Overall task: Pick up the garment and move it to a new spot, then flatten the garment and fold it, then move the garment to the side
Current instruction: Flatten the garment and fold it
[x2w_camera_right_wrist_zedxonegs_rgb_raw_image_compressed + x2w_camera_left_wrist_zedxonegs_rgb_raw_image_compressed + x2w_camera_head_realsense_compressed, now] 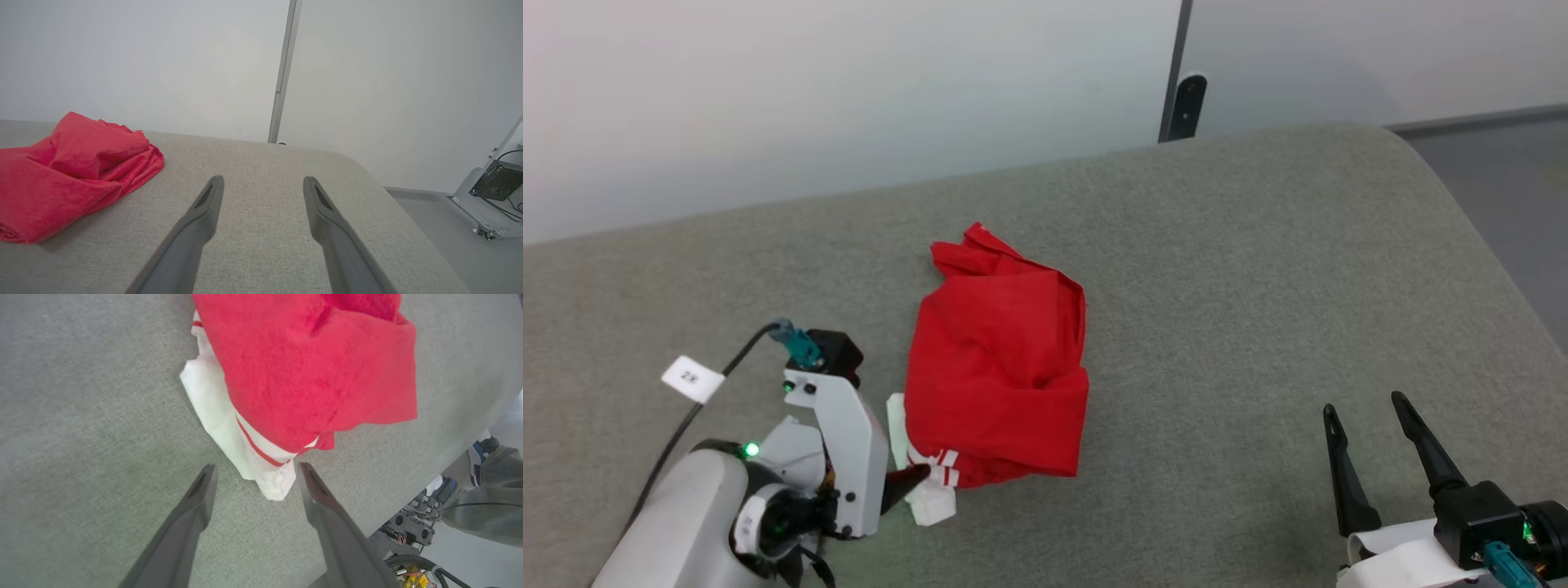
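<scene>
Grey fabric table (1258, 245), white wall (849, 82) behind

Left side: pale grey forearm (678, 514), white wrist bracket (849, 441) with green lamps, teal connector (800, 347), black cable (682, 425) bearing white tag (690, 378) marked 2X; right gripper (1364, 404): two dark tapered fingers, black block (1474, 510).

One garment (1001, 367). Two grippers: left gripper (254, 470), right gripper (1364, 404). Two dark fingers (192, 232) each, four total. One grey table (1258, 286). One white tag (691, 379), one black cable (678, 437). One wall post (1174, 82).
</scene>
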You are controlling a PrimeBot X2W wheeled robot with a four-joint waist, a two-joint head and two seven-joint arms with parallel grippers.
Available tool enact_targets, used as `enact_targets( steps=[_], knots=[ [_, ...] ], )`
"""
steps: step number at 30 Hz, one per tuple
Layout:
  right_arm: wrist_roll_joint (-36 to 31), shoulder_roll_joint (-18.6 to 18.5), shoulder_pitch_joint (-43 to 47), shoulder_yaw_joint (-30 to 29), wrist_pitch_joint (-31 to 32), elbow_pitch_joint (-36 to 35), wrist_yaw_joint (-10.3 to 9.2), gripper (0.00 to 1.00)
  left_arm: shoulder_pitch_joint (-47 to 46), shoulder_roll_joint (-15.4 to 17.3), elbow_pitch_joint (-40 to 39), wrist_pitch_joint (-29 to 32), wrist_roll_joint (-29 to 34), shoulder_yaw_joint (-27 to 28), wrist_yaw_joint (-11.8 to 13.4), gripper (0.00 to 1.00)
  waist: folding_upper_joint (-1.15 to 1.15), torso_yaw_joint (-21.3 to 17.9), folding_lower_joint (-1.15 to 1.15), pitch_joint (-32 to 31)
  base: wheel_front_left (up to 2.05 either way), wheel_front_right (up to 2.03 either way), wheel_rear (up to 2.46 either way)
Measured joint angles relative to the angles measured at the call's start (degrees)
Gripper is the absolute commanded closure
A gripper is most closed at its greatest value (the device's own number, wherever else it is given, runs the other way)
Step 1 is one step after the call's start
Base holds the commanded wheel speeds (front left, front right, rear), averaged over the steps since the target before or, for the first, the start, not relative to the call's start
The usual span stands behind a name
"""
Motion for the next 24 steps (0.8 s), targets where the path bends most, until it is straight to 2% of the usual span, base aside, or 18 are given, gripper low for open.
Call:
enact_targets(
  steps=[3,10,16,17,19,20,24],
  knots=[
    [0.51,0.0,-0.1,-0.02,0.0,0.23,0.0,0.0,-0.77,-0.18,0.46,2.93,-0.43,-0.85,1.12,0.0,0.0,-0.63,0.0,0.93,0.0,0.0,0.0],
    [1.37,0.0,-1.48,0.34,0.0,0.4,0.0,0.0,-3.15,1.33,3.11,3.7,1.42,-2.59,-0.18,0.0,0.0,-1.75,0.0,3.33,0.0,0.0,0.0],
    [2.36,0.0,-2.54,0.54,0.0,0.3,0.0,0.0,-4.36,-0.08,7.71,4.59,0.76,-3.39,-0.46,0.0,0.0,-2.31,0.0,5.19,0.0,0.0,0.0],
    [2.36,0.0,-2.63,0.57,0.0,0.3,0.0,0.0,-4.68,-0.16,8.35,4.64,0.75,-3.42,-0.47,0.23,0.0,-2.35,0.0,5.45,0.0,0.0,0.0],
    [2.36,0.0,-2.87,0.6,0.0,0.31,0.0,0.0,-5.14,-0.21,9.36,4.54,0.57,-3.35,-0.69,0.86,0.0,-2.37,0.0,5.88,0.0,0.0,0.0],
    [2.36,0.01,-2.99,0.6,0.0,0.3,0.0,0.0,-5.45,-0.44,9.83,4.55,0.29,-3.22,-0.68,1.0,0.0,-2.36,0.0,6.04,0.0,0.0,0.0],
    [2.37,0.0,-3.4,0.55,0.0,0.26,0.0,0.0,-6.56,-0.11,10.5,4.9,0.21,-3.71,-1.69,1.0,0.0,-2.05,0.0,6.2,0.0,0.0,0.0]
  ],
)
